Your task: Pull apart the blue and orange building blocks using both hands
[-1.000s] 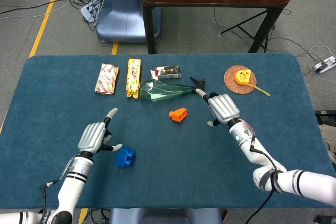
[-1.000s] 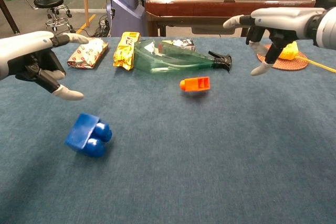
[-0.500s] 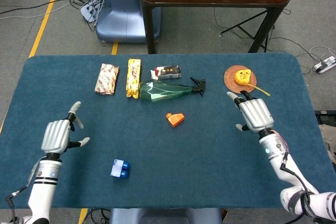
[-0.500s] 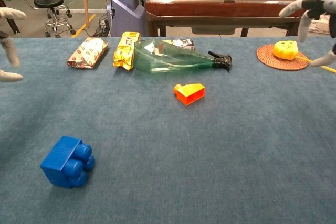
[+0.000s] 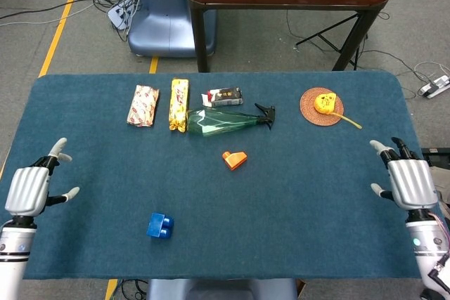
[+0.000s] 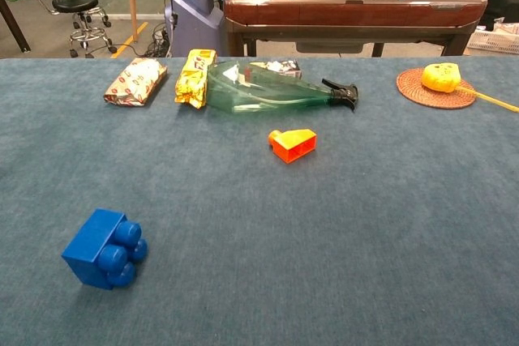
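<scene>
**Q:** Which step of the task does this figure show?

**A:** Judged from the layout, the separation is already done. The blue block point(image 5: 159, 225) lies at about 7 o'clock on the table point(image 5: 281, 216); the orange block point(image 5: 235, 159) lies alone near centre, well apart from it. No stud of one engages the other.

**Q:** How are the hands disposed?

**A:** The left hand point(image 5: 29, 187) sits at the 8 o'clock edge, the right hand point(image 5: 406, 179) at the 4 o'clock edge. Each shows fingers spread and holds nothing. Neither appears in the chest view.

**Q:** What would the next move call for?

**A:** Probably nothing beyond parking the arms; a regrasp would be needed only if the blocks were to be rejoined or sorted.

**Q:** What else occupies the table, and does anything obstruct?

**A:** At 12 o'clock of the orange block lies a green spray bottle point(image 5: 225, 121) on its side, with a small dark packet point(image 5: 222, 96) behind it. At 11 o'clock are a yellow snack pack point(image 5: 178, 105) and a red-and-white snack pack point(image 5: 143, 105). At 2 o'clock a woven coaster point(image 5: 308, 109) carries a yellow object point(image 5: 324, 102). None lies between hands and blocks.
</scene>
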